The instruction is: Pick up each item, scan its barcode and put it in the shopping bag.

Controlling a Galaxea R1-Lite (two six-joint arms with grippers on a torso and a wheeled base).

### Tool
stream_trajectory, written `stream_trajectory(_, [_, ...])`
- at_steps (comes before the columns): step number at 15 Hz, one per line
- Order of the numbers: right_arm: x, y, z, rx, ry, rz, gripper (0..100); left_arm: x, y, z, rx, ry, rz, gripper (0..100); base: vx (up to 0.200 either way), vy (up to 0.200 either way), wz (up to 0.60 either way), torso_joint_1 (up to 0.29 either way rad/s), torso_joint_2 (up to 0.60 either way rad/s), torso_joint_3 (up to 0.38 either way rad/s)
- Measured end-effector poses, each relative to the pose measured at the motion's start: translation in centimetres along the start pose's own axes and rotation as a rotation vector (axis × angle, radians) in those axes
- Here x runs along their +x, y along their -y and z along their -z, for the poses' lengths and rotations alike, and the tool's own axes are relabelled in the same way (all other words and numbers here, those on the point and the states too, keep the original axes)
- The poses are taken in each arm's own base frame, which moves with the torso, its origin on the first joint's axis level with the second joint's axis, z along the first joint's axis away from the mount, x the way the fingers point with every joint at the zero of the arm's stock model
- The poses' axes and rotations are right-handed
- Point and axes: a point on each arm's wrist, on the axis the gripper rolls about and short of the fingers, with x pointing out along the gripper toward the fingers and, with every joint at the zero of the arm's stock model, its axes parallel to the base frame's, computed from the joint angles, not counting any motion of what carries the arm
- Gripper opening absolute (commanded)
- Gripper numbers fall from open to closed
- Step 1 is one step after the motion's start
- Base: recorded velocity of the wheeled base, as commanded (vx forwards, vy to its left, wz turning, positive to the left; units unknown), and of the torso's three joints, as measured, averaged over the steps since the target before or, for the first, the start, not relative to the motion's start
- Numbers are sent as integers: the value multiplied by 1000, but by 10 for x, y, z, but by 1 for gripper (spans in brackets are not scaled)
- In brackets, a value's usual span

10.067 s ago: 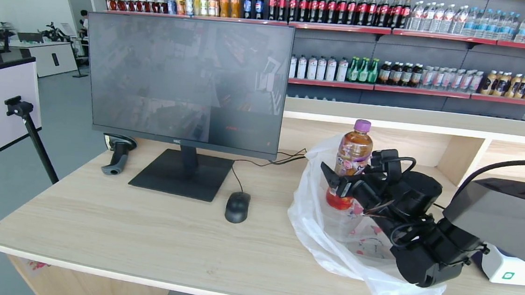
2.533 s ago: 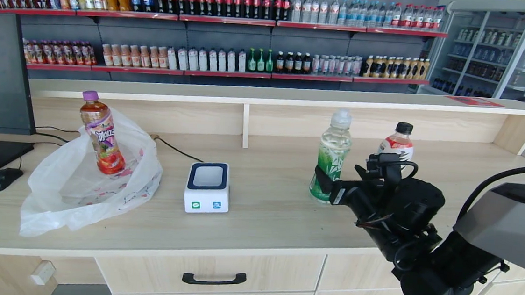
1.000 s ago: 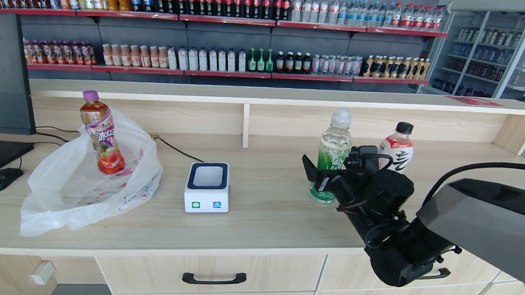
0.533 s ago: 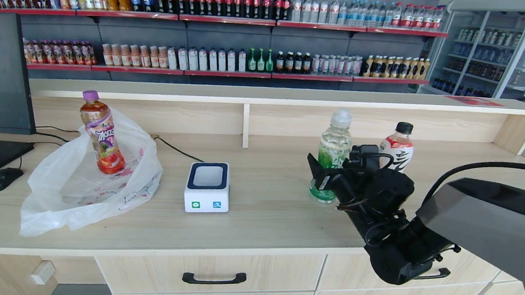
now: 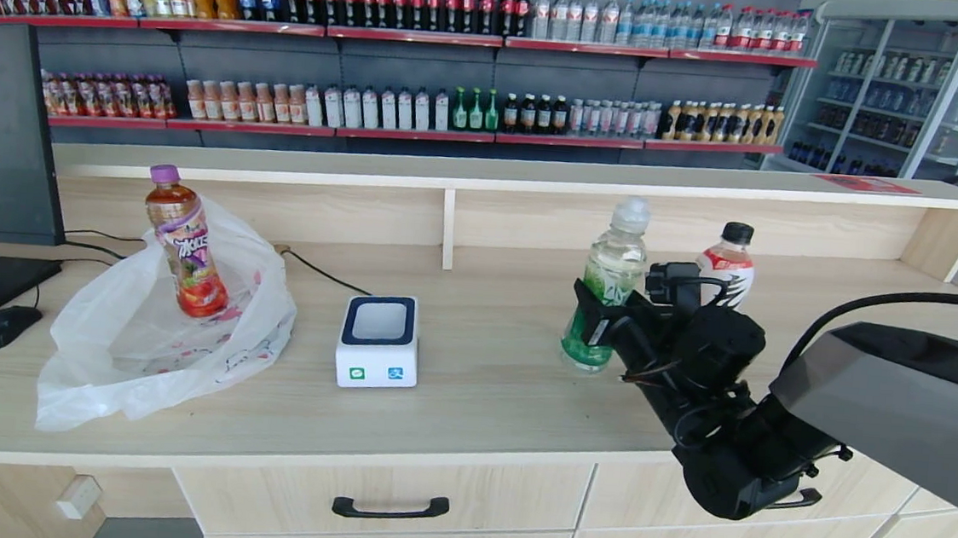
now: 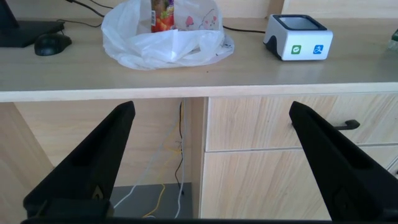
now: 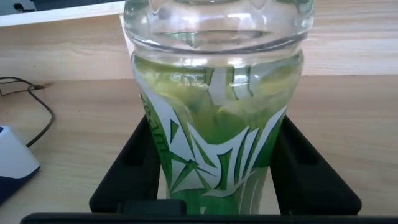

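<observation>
At the left of the pale wooden table (image 5: 478,389), the crumpled white plastic shopping bag (image 5: 130,361) holds one item: an amber drink bottle with a purple cap (image 5: 182,237), standing upright inside it with its neck above the rim. That item looks finished, though nothing here shows whether it was scanned.

The left end effector (image 6: 211,112) sits low in front of the table's drawer fronts, its fingers wide apart and empty.

Just to the right of the bag is the small white box scanner with a dark-rimmed window on top (image 5: 377,342). Nothing is over it.

Further right, the right end effector (image 5: 599,321) is clamped on the lower body of the clear plastic bottle with a green and white label (image 5: 612,262), one finger on each side. The bottle leans a little, cap toward the right. I cannot tell whether its base has left the table. It is well apart from the scanner, so its scan and bagging remain to be done.

Just beyond it stands the white bottle with a black cap and red and black label (image 5: 728,259), upright and not gripped.

By my reckoning one of three items is done, the second is in hand, and the third waits.
</observation>
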Motion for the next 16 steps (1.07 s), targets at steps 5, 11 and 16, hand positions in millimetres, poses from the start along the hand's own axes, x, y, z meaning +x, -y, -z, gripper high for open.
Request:
stream_trajectory(5, [-6,1,-12,2,10,2,0,0,0,0,0,-2,1,100,0,0,0,0,0,0])
stream_trajectory(11, [-18,-1,-30,6,27,-5,0,0,0,0,-2,-3,0,100,0,0,0,0,0,0])
stream_trajectory(16, [-45,-17,-57,19,36,-56,0,0,0,1,-25,-9,0,100,0,0,0,0,0,0])
